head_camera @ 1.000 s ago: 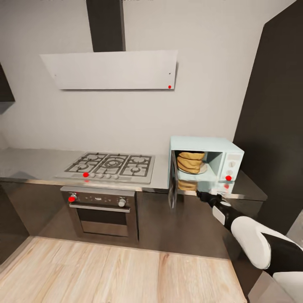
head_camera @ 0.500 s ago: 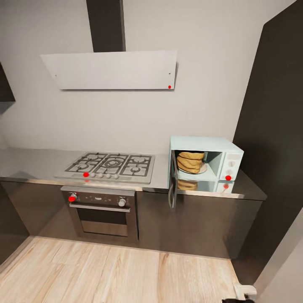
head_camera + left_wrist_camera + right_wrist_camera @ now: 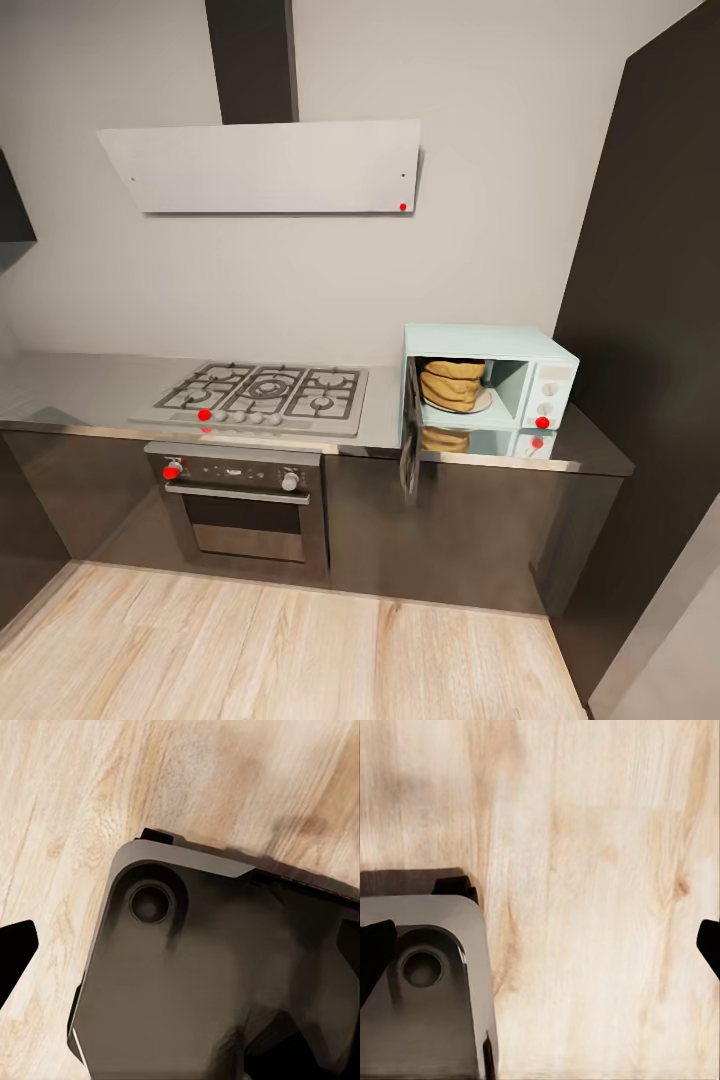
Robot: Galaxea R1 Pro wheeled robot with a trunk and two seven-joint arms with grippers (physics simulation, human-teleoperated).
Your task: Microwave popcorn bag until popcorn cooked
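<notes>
- Standing at the right end of the grey brushed-steel countertop (image 3: 90, 385), the pale mint-blue boxy microwave (image 3: 488, 380) has its dark-glass door (image 3: 409, 440) swung wide open toward the room, edge-on to the head camera.
- The tan-yellow wrinkled popcorn bag (image 3: 452, 385) sits inside the microwave cavity on a pale round plate (image 3: 483, 405), toward the hinge side. Its reflection shows on the shiny worktop just below the opening.
- White knobs and a red dot (image 3: 543, 422) mark the microwave's control panel on its right.
- A steel gas hob with black grates (image 3: 262, 394) is set into the countertop left of the microwave, apart from it; a red dot sits on its front edge.
- The black built-in oven with a steel handle (image 3: 243, 505) sits below the hob in the dark brown cabinet fronts.
- A white slanted hood (image 3: 262, 165) hangs on the grey wall above the hob, under a dark flue.
- A tall dark panel (image 3: 655, 300) rises right of the microwave.
- The light wood plank floor (image 3: 280, 655) runs along the foreground.
- Left wrist view: the left gripper (image 3: 184, 945), dark fingertips at the frame's sides, spread wide apart, nothing between them; beyond it a grey rounded corner of the robot's base (image 3: 202, 975) over the planks.
- Right wrist view: the right gripper (image 3: 544, 945), fingertips likewise far apart and empty, pointing down at the floor beside another grey base corner (image 3: 424, 986).
</notes>
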